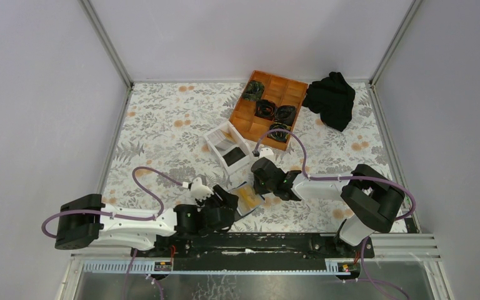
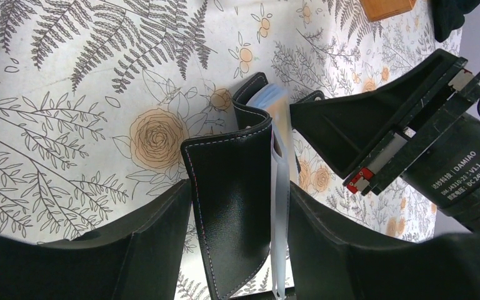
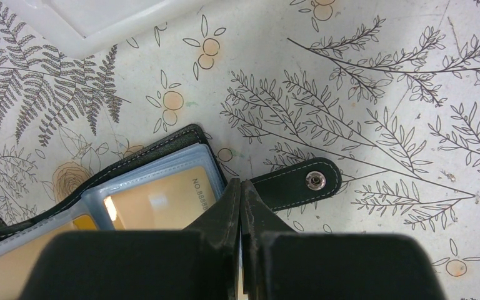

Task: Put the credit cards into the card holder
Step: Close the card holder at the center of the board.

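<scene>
Left fingers point(image 2: 131, 250) are part open either side of the card holder's black stitched cover together with a clear sleeve point(image 2: 279, 200) that runs along it. Right fingers point(image 3: 222, 215) are pressed tight together, tips right at the edge of the sleeves, beside the strap point(image 3: 300, 184) with its metal snap. Whether anything thin sits between them cannot be told.

The holder is open, and there it is: an orange-tan card point(image 3: 162, 203) inside the top sleeve, printed number facing up, with more orange showing in the sleeve next to it. The strap lies flat on the desk point(image 1: 162, 131).

From above, the holder sits near the front edge of the floral desk, right between the two arms, one reaching in from each side. Just beyond it stands a white box point(image 1: 228, 148), set at an angle, something dark inside. Just beside the box, further back, is an orange wooden tray point(image 1: 269, 106) with dark bundles in several compartments. A black cloth point(image 1: 331, 100) is heaped at the tray's right.
</scene>
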`<action>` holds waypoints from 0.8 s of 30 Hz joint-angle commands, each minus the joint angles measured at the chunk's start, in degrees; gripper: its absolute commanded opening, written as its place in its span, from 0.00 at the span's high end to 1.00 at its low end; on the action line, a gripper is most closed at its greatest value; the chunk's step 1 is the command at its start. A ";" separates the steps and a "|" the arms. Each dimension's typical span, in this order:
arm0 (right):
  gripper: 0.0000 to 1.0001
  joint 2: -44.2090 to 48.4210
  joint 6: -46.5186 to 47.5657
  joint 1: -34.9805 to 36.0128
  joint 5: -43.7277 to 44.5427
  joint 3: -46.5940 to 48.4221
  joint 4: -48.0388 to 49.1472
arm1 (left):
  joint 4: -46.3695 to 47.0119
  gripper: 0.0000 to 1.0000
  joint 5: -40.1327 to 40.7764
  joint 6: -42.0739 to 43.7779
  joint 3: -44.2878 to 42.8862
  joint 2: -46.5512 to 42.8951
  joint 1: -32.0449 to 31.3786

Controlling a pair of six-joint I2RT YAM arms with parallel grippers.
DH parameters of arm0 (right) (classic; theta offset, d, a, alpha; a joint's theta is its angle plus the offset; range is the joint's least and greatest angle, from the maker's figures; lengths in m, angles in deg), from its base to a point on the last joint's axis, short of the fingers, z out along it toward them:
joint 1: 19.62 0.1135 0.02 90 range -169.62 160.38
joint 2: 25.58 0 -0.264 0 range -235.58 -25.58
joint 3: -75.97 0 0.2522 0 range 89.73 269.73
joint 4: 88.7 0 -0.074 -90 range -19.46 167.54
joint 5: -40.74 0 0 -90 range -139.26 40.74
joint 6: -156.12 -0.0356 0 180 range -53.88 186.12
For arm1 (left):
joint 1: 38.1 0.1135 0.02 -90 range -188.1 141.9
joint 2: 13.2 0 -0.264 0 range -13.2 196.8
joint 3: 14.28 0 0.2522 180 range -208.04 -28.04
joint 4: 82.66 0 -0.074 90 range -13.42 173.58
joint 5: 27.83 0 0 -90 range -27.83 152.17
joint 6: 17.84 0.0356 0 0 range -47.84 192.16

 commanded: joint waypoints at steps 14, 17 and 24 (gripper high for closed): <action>1.00 -1.96 -0.53 0.89 0.55 -1.46 -0.31 | -7.84 0.39 2.03 -3.48 -4.17 -1.33 -4.09; 1.00 -2.04 -0.42 0.88 0.66 -1.38 -0.39 | -9.70 0.39 2.44 -4.34 -4.81 -1.64 -4.94; 1.00 -2.64 -0.35 0.88 0.17 -0.84 -0.27 | -11.47 0.38 3.31 -6.47 -4.54 -1.92 -6.03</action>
